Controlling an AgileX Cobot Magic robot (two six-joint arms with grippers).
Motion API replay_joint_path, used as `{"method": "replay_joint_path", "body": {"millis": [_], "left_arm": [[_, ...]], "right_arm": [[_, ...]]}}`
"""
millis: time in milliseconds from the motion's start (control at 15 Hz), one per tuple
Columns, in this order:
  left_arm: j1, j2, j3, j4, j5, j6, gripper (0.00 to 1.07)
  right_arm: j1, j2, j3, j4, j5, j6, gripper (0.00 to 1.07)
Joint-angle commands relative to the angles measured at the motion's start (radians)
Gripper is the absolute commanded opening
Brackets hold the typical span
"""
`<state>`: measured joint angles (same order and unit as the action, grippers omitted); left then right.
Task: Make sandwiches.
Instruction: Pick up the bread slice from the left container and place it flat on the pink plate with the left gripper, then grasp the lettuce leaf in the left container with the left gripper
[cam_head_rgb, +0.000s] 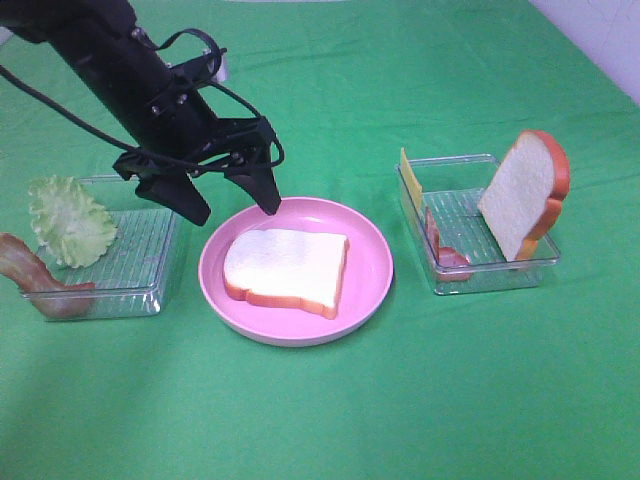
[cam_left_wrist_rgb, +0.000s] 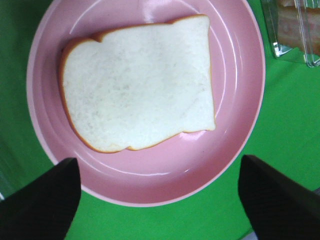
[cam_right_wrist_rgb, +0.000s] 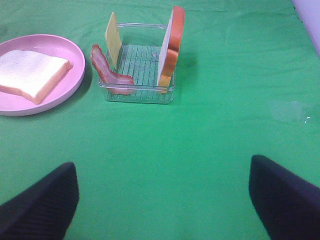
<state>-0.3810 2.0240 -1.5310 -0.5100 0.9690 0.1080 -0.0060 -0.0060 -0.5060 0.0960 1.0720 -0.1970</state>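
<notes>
Bread slice (cam_head_rgb: 287, 268) lies flat on the plate (cam_head_rgb: 372, 290): that's layer 1, with nothing on top of it yet. From the high camera, the left gripper (cam_head_rgb: 236, 212) hangs over the plate's far rim, fingers spread wide and empty. Lettuce (cam_head_rgb: 70, 222) leans in the tray (cam_head_rgb: 140, 285) just beside the plate on the left arm's side, and a bacon strip (cam_head_rgb: 35, 275) is draped over that tray's outer wall. Near the plate's opposite side, the other tray (cam_head_rgb: 495, 275) holds a cheese slice (cam_head_rgb: 410, 180), another bacon strip (cam_head_rgb: 447, 252) and an upright bread slice (cam_head_rgb: 520, 195). The right gripper is not in this view.

Over to the left wrist camera, looking straight down. The flat slice's long axis runs across the gap between the 2 fingers (cam_left_wrist_rgb: 42, 200), with bare pink rim all round it.

Right wrist camera now: the right gripper (cam_right_wrist_rgb: 162, 162) is also spread wide and empty, high over open green cloth (cam_right_wrist_rgb: 225, 125), with the other tray ahead of it.

Lettuce looks like the next layer, and the left arm is clearly nearer. It sits away from the plate on that arm's side. The tray walls are the only edges to clear, and there's open cloth around them.
</notes>
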Motion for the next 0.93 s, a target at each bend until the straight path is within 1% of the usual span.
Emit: {"method": "replay_joint_path", "body": {"millis": [67,133,200,333,400,467,600,667,733,800,867,933], "left_arm": [[-0.004,-0.004,-0.088,0.077,0.066,-0.073,0.81],[-0.004,-0.004,-0.13,0.125,0.101,-0.108,0.81],[-0.004,-0.004,-0.13,0.125,0.101,-0.108,0.81],[0.0,-0.004,-0.234,0.298,0.252,-0.216,0.8],[0.0,-0.004,-0.278,0.42,0.315,-0.27,0.8],[0.0,-0.004,-0.287,0.456,0.313,-0.283,0.8],[0.004,-0.005,-0.306,0.603,0.313,-0.324,0.8],[0.016,-0.004,-0.306,0.617,0.313,-0.328,0.8],[0.049,-0.004,-0.306,0.612,0.313,-0.333,0.8],[0.119,-0.004,-0.306,0.566,0.313,-0.334,0.8],[0.152,-0.004,-0.306,0.548,0.313,-0.334,0.8],[0.181,-0.004,-0.302,0.55,0.313,-0.332,0.8]], "right_arm": [[-0.006,-0.012,0.001,0.006,-0.005,-0.013,0.87],[-0.006,-0.012,0.001,0.006,-0.005,-0.013,0.87],[-0.006,-0.012,0.001,0.006,-0.005,-0.013,0.87],[-0.006,-0.012,0.001,0.006,-0.005,-0.013,0.87],[-0.006,-0.012,0.001,0.006,-0.005,-0.013,0.87],[-0.006,-0.012,0.001,0.006,-0.005,-0.013,0.87],[-0.006,-0.012,0.001,0.006,-0.005,-0.013,0.87],[-0.006,-0.012,0.001,0.006,-0.005,-0.013,0.87],[-0.006,-0.011,0.001,0.007,-0.005,-0.013,0.87],[-0.006,-0.011,0.001,0.007,-0.005,-0.013,0.87],[-0.006,-0.011,0.001,0.007,-0.005,-0.013,0.87],[-0.006,-0.011,0.001,0.007,-0.005,-0.013,0.87]]}}
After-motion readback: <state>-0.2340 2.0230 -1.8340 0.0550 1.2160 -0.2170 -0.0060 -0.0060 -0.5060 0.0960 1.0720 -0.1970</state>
